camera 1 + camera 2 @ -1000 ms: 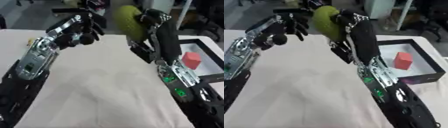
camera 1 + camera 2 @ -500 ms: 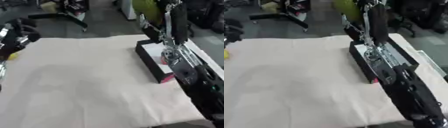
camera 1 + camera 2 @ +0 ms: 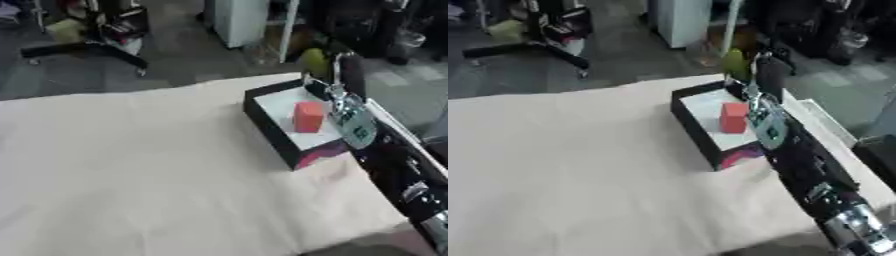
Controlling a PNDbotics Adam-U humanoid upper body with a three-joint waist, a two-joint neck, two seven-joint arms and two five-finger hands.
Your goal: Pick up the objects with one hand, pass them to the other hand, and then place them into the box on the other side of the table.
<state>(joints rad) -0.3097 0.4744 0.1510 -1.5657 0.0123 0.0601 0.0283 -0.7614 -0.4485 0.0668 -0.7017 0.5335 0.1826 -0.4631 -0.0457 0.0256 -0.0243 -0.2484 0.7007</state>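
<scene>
Right hand [image 3: 343, 67] reaches over the far end of the black box [image 3: 273, 131], curled around a yellow-green object [image 3: 315, 58]; a red block [image 3: 308, 116] stands inside on the white floor. From the right eye, the same object [image 3: 734, 64] hangs above the box's far rim.
</scene>
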